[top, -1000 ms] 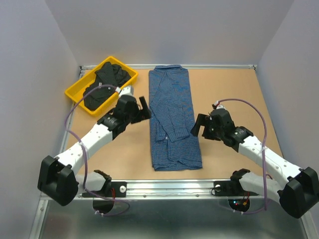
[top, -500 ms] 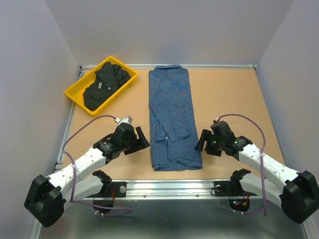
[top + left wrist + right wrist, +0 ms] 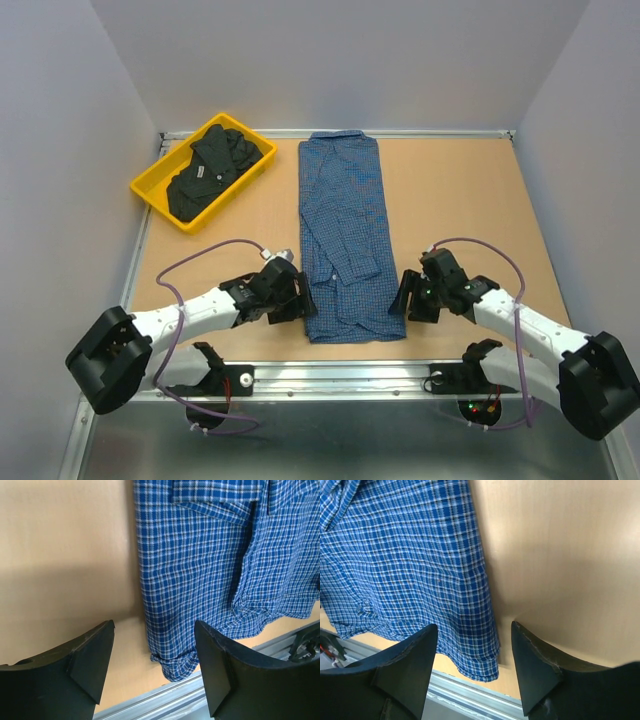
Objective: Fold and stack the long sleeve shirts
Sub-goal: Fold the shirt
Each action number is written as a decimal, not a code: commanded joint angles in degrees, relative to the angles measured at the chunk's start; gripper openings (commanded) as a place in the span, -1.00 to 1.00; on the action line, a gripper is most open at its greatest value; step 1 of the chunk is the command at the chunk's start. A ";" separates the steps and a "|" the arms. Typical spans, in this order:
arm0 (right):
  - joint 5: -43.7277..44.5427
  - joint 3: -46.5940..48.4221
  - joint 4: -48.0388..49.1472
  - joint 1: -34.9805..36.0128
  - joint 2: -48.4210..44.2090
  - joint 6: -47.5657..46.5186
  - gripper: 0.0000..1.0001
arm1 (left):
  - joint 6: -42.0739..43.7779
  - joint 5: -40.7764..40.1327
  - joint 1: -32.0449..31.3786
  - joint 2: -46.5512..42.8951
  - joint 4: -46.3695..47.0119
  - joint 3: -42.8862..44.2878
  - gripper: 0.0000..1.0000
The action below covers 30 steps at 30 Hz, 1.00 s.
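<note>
Two tools: left tool (image 3: 304, 300) and right tool (image 3: 402, 298) spread, empty.
Blue shirt (image 3: 345, 220): pinch both bottom corners level, lift together.

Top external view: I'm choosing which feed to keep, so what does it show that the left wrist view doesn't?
Only top external: the yellow tray holding the black shirt, the right gripper, and the blue checked shirt at full length. Only left wrist: the curled hem corner close up. Both: that shirt, the left gripper, the table.
</note>
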 commanded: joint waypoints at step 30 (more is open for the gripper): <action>-3.54 -4.86 5.38 -0.32 1.11 -0.28 -0.20 | -4.46 2.12 -6.96 2.38 -1.62 -4.50 -0.31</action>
